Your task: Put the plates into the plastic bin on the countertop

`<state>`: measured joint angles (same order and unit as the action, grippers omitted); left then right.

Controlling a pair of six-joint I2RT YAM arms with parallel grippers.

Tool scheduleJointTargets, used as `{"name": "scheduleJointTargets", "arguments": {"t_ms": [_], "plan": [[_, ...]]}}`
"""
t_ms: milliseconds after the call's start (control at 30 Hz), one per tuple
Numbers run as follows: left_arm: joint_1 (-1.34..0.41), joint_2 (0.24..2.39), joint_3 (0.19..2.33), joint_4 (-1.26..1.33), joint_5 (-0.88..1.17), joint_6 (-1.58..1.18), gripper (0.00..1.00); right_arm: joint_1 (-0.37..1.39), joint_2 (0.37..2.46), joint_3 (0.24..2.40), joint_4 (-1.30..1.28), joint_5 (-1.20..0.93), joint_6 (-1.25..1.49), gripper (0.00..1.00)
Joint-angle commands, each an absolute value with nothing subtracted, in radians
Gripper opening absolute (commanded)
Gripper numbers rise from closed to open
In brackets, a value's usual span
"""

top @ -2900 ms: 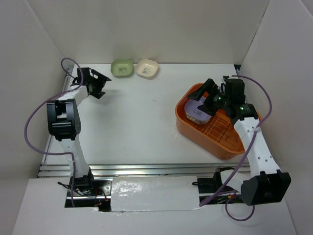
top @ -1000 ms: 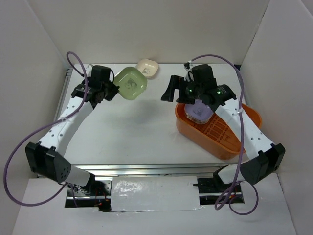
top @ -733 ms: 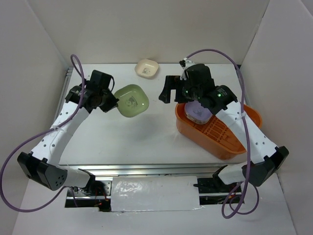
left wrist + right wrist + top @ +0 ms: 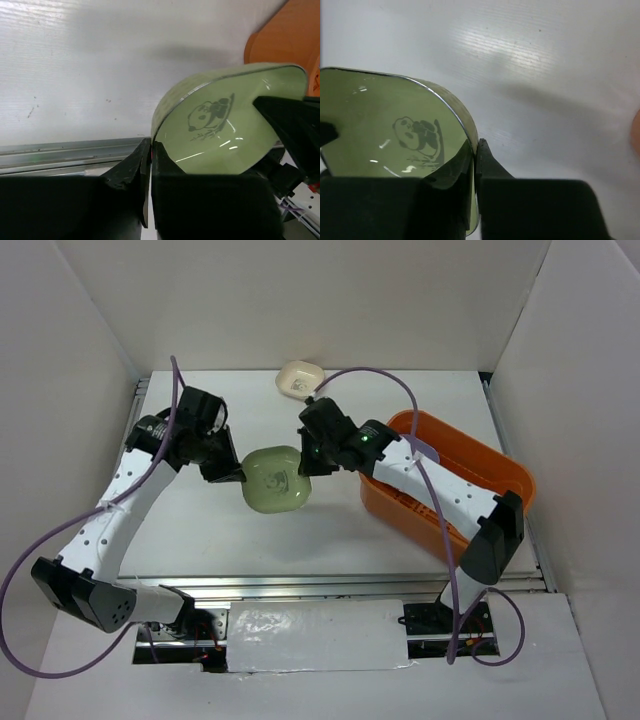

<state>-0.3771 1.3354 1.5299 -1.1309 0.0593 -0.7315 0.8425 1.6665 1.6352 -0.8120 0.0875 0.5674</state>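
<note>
Top external: green plate (image 4: 275, 480), hollow upward, opposite rims in clenched left and right jaws.

White links (image 4: 128, 502), black joints (image 4: 203, 410) and pincers (image 4: 233, 472), 2 purple cables (image 4: 352, 369), seemingly a green LED (image 4: 364, 437).

Bright, even, diffuse light is filling the top view, with the white walls bouncing it back. The arms are casting only faint, soft shadows on the table (image 4: 330, 530). In both wrist views the fingers (image 4: 125, 175) are sitting too close to the lens and showing as near-black, soft-edged masses. The plate (image 4: 225, 125) is catching small white glints. In the left wrist view a broad grey shadow is crossing the table, and the bin (image 4: 280, 35) is blurring in the corner. In the right wrist view pale glare is streaking the table.
</note>
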Motion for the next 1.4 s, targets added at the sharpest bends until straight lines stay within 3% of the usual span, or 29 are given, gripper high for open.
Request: {"name": "scheduleJointTargets", "arguments": {"t_ms": [0, 33, 67, 267, 367, 533, 700, 867, 933, 967, 1000, 1033, 1167, 1367], "plan": [[-0.338, 1.298, 1.562, -1.080, 0.150, -0.669, 0.19, 0.862, 1.597, 1.648, -0.831, 0.254, 0.672, 0.00], [-0.331, 1.299, 1.577, -1.092, 0.131, -0.672, 0.73, 0.858, 1.592, 1.647, -0.845, 0.279, 0.692, 0.00], [-0.318, 1.299, 1.627, -1.115, 0.077, -0.673, 0.99, 0.845, 1.586, 1.649, -0.860, 0.291, 0.709, 0.00], [-0.266, 1.235, 1.868, -1.118, -0.104, -0.658, 0.99, 0.627, 1.481, 1.556, -1.008, 0.331, 0.821, 0.00], [-0.239, 1.183, 1.849, -1.083, -0.159, -0.653, 0.99, 0.450, 1.320, 1.439, -1.006, 0.310, 0.839, 0.00], [-0.180, 1.169, 1.659, -0.953, -0.017, -0.643, 0.99, 0.134, 1.187, 1.255, -0.914, 0.210, 0.766, 0.00], [-0.141, 1.281, 1.568, -0.873, 0.161, -0.655, 0.99, 0.023, 1.212, 1.195, -0.848, 0.147, 0.732, 0.00], [-0.126, 1.396, 1.560, -0.816, 0.206, -0.646, 0.99, -0.032, 1.320, 1.190, -0.779, 0.110, 0.723, 0.00], [-0.121, 1.448, 1.571, -0.807, 0.231, -0.624, 0.99, -0.046, 1.341, 1.215, -0.761, 0.091, 0.719, 0.26], [-0.121, 1.480, 1.571, -0.783, 0.244, -0.621, 0.99, -0.048, 1.353, 1.229, -0.756, 0.084, 0.732, 0.73], [-0.123, 1.492, 1.575, -0.776, 0.255, -0.615, 0.99, -0.045, 1.354, 1.267, -0.756, 0.078, 0.735, 0.96], [-0.118, 1.511, 1.580, -0.769, 0.268, -0.608, 0.99, -0.029, 1.350, 1.291, -0.759, 0.083, 0.744, 1.00], [-0.106, 1.574, 1.534, -0.654, 0.369, -0.670, 0.99, 0.032, 1.254, 1.419, -0.818, 0.118, 0.747, 1.00], [-0.095, 1.652, 1.211, -0.116, 0.437, -1.029, 0.99, 0.072, 1.083, 1.385, -0.721, -0.067, 0.749, 1.00]]}}
